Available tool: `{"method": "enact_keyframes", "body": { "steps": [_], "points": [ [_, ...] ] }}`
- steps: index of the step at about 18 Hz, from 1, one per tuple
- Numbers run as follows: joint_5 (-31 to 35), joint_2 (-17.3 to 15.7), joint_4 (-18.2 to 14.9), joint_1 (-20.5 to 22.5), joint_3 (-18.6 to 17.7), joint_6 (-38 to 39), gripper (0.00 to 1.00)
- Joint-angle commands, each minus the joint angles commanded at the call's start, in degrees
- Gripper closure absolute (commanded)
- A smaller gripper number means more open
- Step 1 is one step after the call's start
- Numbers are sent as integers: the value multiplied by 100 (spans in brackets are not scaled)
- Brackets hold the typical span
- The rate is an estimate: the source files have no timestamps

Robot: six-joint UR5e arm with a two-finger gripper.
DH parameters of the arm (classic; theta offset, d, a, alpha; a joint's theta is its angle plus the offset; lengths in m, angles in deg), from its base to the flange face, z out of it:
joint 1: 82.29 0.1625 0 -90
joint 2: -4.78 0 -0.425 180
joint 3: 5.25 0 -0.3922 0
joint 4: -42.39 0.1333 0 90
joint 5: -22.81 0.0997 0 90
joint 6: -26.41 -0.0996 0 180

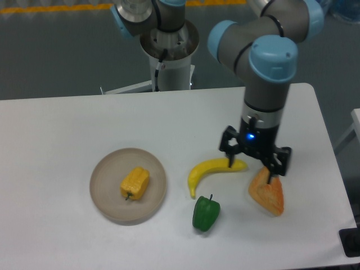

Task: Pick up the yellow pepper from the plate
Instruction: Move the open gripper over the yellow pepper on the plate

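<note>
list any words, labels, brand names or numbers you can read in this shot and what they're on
None: no readable text, number or brand shows anywhere.
The yellow pepper, plate, banana, green pepper and orange wedge are all unmarked.
The arm's grey and blue shells carry no legible lettering.
The only mark is a small blue light just above the gripper, not a character.
</note>
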Motion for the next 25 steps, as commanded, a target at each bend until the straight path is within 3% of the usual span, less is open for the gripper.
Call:
{"method": "enact_keyframes", "body": {
  "steps": [3, 5, 7, 11, 19, 25],
  "points": [
    [9, -61, 183, -351, -404, 553, 0],
    [-18, -53, 823, -483, -720, 993, 0],
    [-27, -62, 1229, -650, -1142, 1109, 0],
    [-44, -97, 1266, -958, -1328, 1363, 0],
    [43, -255, 1556, -1520, -2057, 1425, 0],
    [316, -9, 1591, -1828, -2058, 1425, 0]
  ]
}}
